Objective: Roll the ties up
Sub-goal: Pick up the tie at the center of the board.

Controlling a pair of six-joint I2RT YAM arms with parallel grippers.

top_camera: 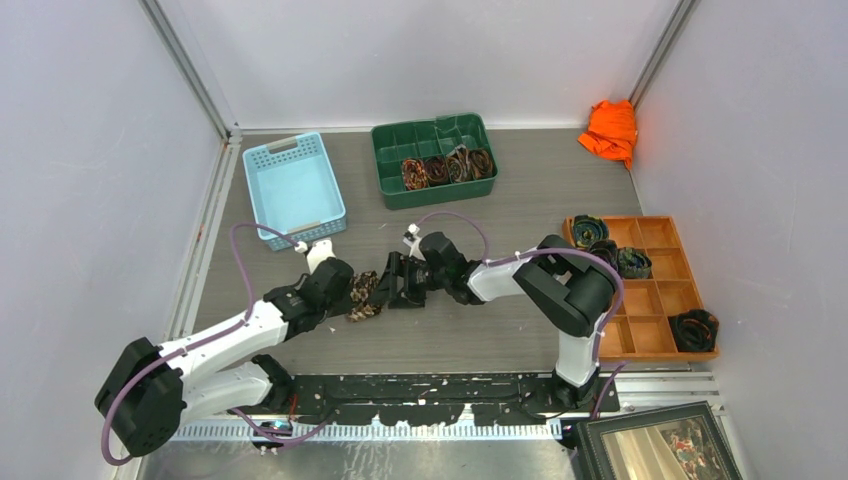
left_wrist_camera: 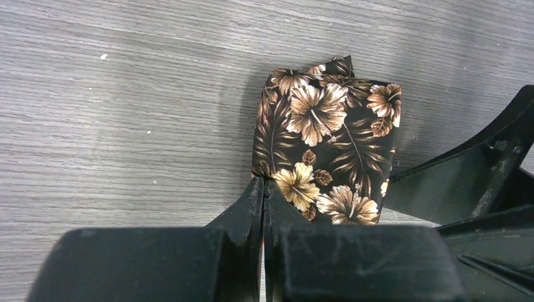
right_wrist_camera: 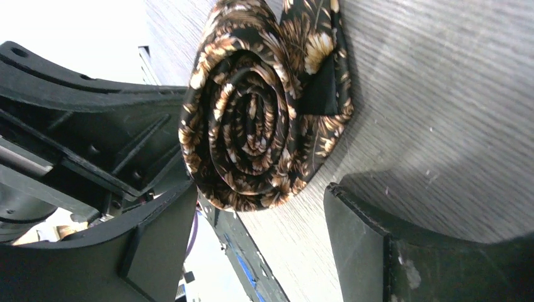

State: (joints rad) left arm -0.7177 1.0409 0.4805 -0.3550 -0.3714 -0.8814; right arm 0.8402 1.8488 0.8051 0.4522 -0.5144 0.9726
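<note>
Here we go: my left claw (left_wrist_camera: 262, 189) has its two fingers pressed flat together with only a hairline seam between them. In the left wrist view the tips sit right at the lower left corner of the floral tie (left_wrist_camera: 327, 141), and I can't tell whether a pinch of fabric is caught there. The tie is wound into a fat coil, black with tan and brown hibiscus blooms, and it lies on the grey wood-grain counter (left_wrist_camera: 126, 113), a little left of centre in the overhead frame. My right claw (right_wrist_camera: 259, 195) is spread wide, one finger at lower left and the other at lower right of its wrist view. The spiral end of the coil faces straight at it, filling the top middle, and the outer lap of the tie folds over on the right side. The lower left finger is close under the coil, but I can't make out whether it touches. From overhead the two claws meet nose to nose with the coil between them. At top centre sits a green bin (top_camera: 400, 140) with a row of rolled ties (top_camera: 445, 168) in its compartments. A light blue basket (top_camera: 290, 185) is at upper left, and at right an orange divided tray (top_camera: 660, 300) holds more coiled ties (top_camera: 633, 262). A bright orange cloth (top_camera: 610, 130) is bunched in the upper right, and a framed picture (top_camera: 655, 445) shows at lower right.
</note>
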